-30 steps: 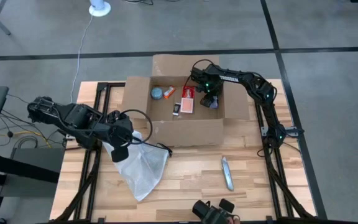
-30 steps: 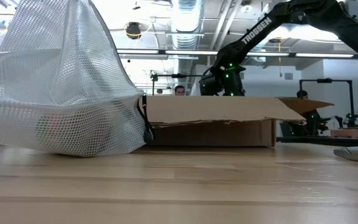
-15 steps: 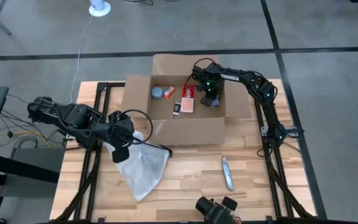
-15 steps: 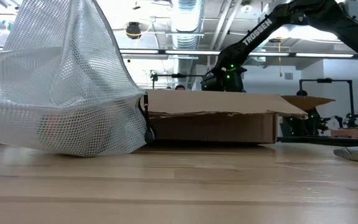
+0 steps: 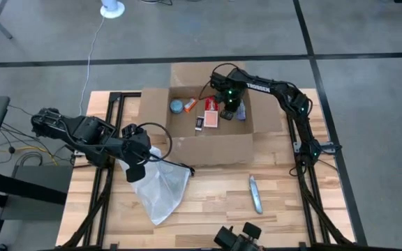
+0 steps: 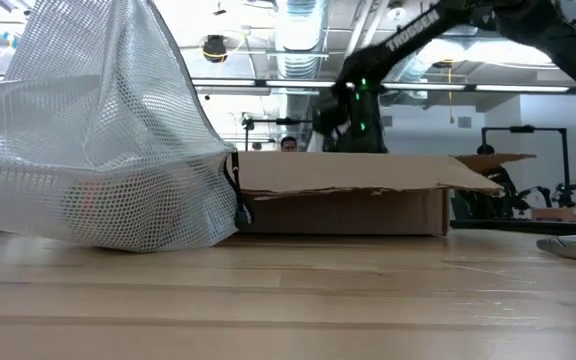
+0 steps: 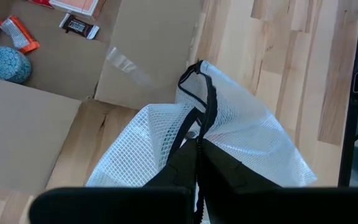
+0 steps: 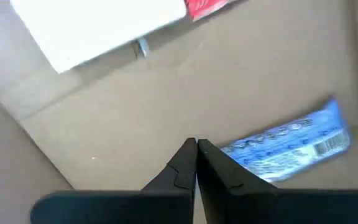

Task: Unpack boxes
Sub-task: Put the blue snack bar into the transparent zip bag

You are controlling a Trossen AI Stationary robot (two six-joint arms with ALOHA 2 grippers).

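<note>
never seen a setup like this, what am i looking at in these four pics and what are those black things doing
The black things are two jointed robot arms bolted to a wooden slatted table, each ending in a two-finger gripper. One picture looks straight down from above, one looks level across the tabletop, and two come from small cameras on the arms' wrists.

An open brown cardboard box sits at the far side of the table. Inside it lie a round teal tin, a small orange packet, a red and white flat pack and a blue printed wrapper.

The right gripper reaches down into the box, its fingers closed and holding nothing. The left gripper is clamped on the dark edge of a white mesh bag, which lies on the table beside the box. A slim silvery tool lies apart on the wood.
</note>
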